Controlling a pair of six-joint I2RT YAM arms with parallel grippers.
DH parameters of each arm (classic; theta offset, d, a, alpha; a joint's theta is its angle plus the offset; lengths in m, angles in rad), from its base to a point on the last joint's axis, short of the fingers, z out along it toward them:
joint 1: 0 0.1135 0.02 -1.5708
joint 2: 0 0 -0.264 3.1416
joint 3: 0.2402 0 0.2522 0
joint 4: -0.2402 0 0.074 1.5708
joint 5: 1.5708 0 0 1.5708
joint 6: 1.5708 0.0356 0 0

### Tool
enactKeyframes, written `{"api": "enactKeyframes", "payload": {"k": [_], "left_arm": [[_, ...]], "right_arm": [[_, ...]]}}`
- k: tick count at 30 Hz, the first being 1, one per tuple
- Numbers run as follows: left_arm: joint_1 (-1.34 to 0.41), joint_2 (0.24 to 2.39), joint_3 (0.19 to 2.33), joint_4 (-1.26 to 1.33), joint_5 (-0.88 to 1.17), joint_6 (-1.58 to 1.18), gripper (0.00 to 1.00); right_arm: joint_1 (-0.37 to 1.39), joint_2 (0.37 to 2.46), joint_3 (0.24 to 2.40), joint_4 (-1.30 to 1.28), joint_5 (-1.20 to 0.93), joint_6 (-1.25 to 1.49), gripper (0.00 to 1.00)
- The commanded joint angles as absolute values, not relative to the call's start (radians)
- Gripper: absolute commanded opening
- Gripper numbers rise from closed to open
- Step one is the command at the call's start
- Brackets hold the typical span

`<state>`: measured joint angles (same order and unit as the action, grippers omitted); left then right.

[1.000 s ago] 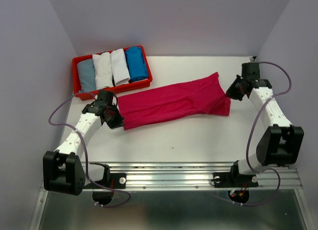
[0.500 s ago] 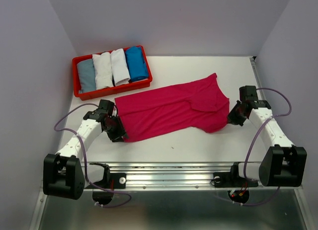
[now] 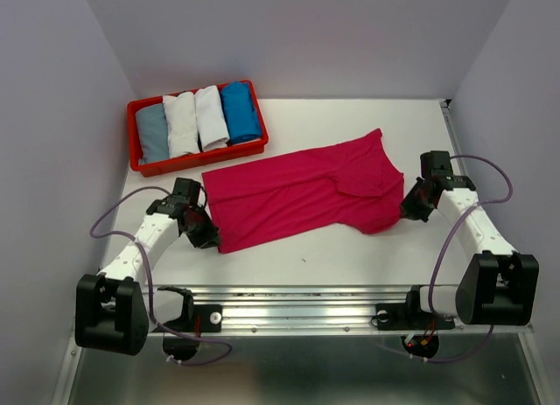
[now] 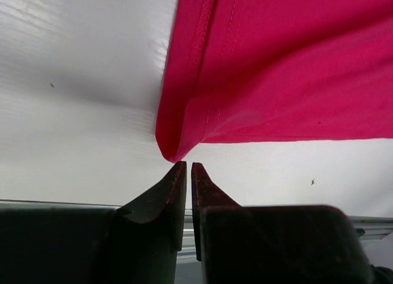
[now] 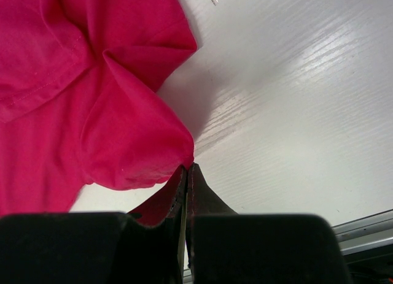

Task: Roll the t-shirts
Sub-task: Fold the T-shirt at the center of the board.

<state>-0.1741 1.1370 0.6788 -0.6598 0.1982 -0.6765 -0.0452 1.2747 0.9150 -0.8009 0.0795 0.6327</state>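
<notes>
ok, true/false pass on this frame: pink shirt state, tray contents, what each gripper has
1. The pink t-shirt is rolled up. False: it lies spread out on the table.
2. The red tray holds four rolled tees. True.
3. The right gripper is shut on the pink t-shirt's edge. True.
4. The left gripper has cloth between its jaws. False: the jaws stand slightly apart and the shirt's corner lies just ahead of the tips, with nothing between them.
5. The bright blue roll sits at the tray's left end. False: in the top view it is at the right end, and the grey-blue roll is at the left.
</notes>
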Motion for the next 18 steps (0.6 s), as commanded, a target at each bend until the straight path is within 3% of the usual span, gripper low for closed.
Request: {"api": "enactKeyframes", "payload": {"k": [1,7,18], "left_arm": [[-0.167,1.176,0.766,-0.58,0.137,-0.726,0.19],[-0.15,1.333,0.96,-0.54,0.011,-0.693,0.19],[-0.117,1.661,1.115,-0.408,0.034,-0.647,0.19]], "right_arm": [[-0.043,1.287,0.92,-0.77,0.11,0.63,0.01],[-0.043,1.295,0.904,-0.77,0.163,0.629,0.01],[-0.052,1.273,0.865,-0.77,0.19,0.673,0.01]]}}
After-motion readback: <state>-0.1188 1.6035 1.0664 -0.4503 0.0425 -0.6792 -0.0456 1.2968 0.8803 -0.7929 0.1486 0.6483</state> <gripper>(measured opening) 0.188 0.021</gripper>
